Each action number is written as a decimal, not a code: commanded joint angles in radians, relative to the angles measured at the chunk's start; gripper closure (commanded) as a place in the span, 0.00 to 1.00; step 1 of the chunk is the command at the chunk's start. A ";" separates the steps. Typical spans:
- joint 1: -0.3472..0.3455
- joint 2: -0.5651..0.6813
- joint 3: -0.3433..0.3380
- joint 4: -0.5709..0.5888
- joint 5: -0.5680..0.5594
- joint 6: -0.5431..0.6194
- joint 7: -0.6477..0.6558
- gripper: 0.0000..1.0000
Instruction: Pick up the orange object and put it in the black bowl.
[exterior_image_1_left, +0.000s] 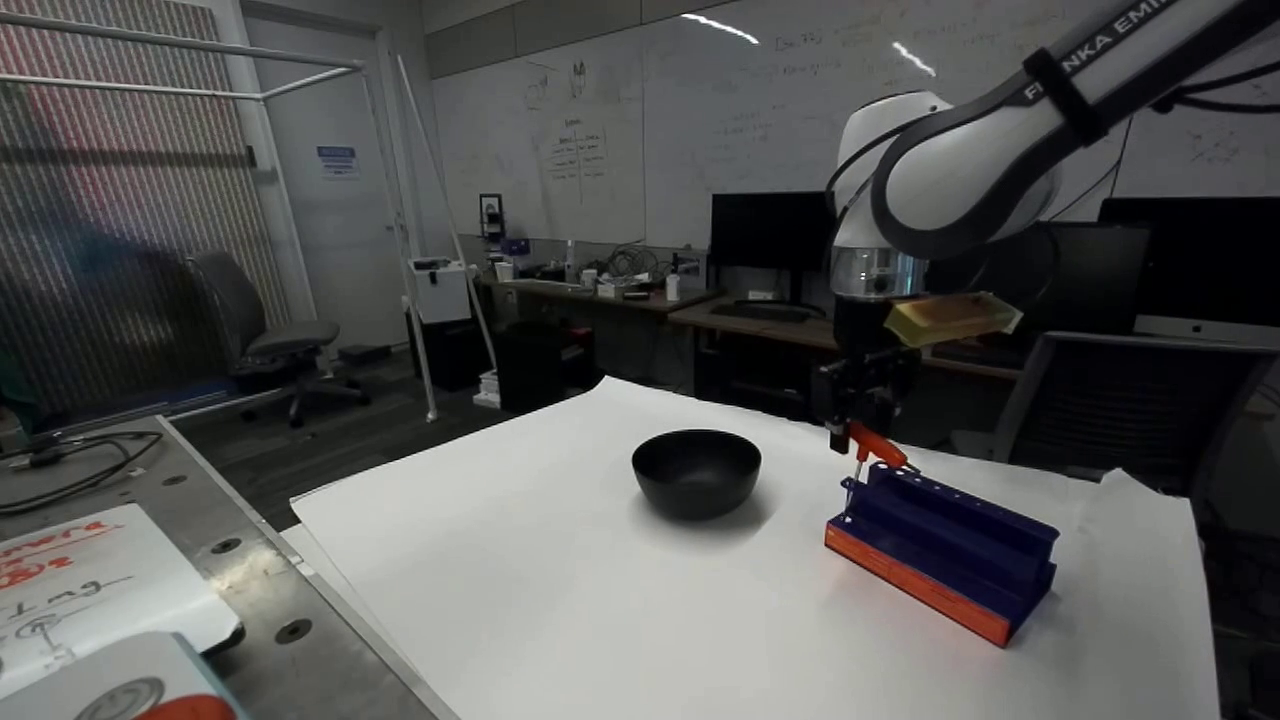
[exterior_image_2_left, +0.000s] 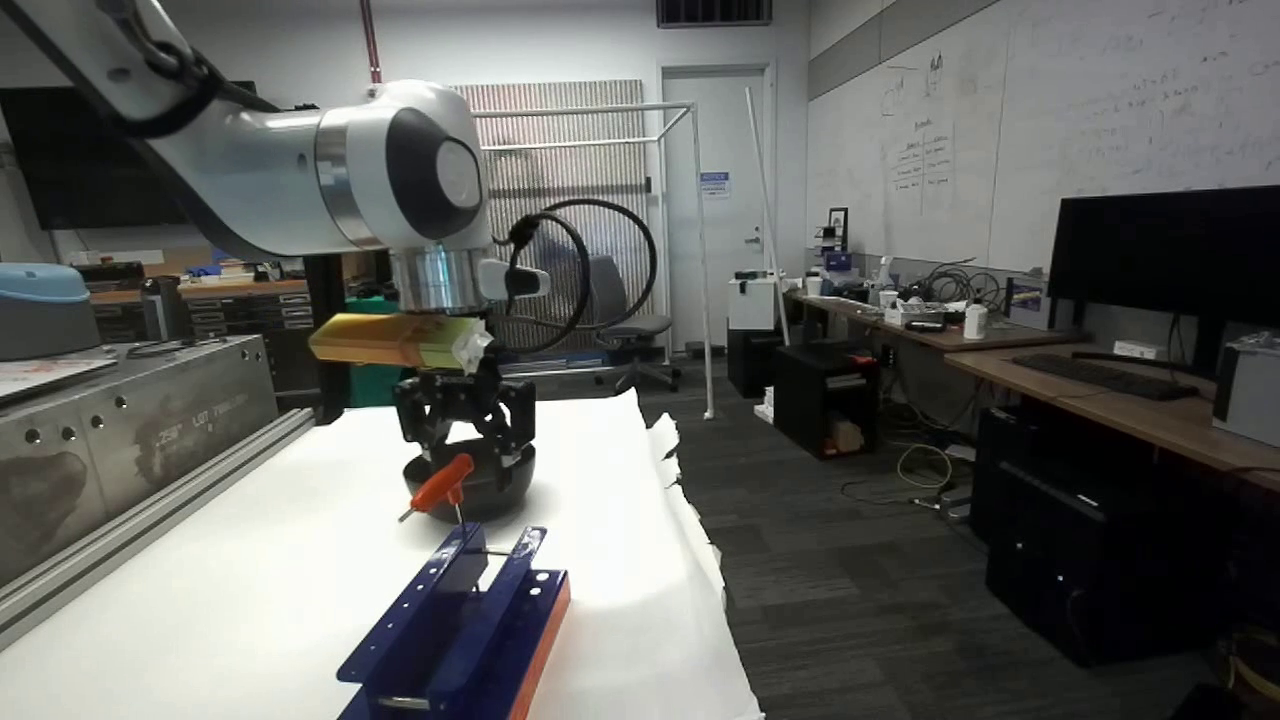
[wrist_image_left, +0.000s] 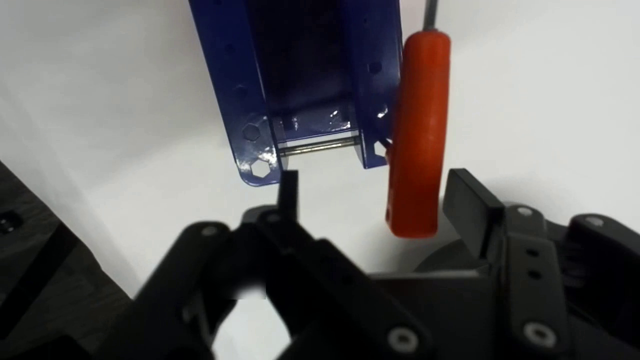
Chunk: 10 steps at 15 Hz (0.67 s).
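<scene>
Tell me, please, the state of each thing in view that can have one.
Gripper: open, holding nothing.
Black bowl: upright; its inside is too dark to judge.
Blue holder: standing on the white sheet.
Orange tool: not gripped, its shaft standing in the holder.
Door: appears closed.
Desk monitor: screen dark.

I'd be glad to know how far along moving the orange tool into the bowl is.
The approach looks mostly done: the open gripper is at the orange tool. In hand, apparently: alignment, as the handle shows between the fingers in the wrist view. Left: gripping the tool, which stands in the rack, lifting it and releasing it in the bowl.
</scene>
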 joint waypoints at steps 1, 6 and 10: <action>0.017 0.016 -0.017 0.047 0.027 -0.038 -0.034 0.58; 0.031 -0.025 -0.012 0.051 0.015 -0.133 -0.034 0.95; 0.055 -0.095 -0.007 0.091 -0.019 -0.263 -0.006 0.94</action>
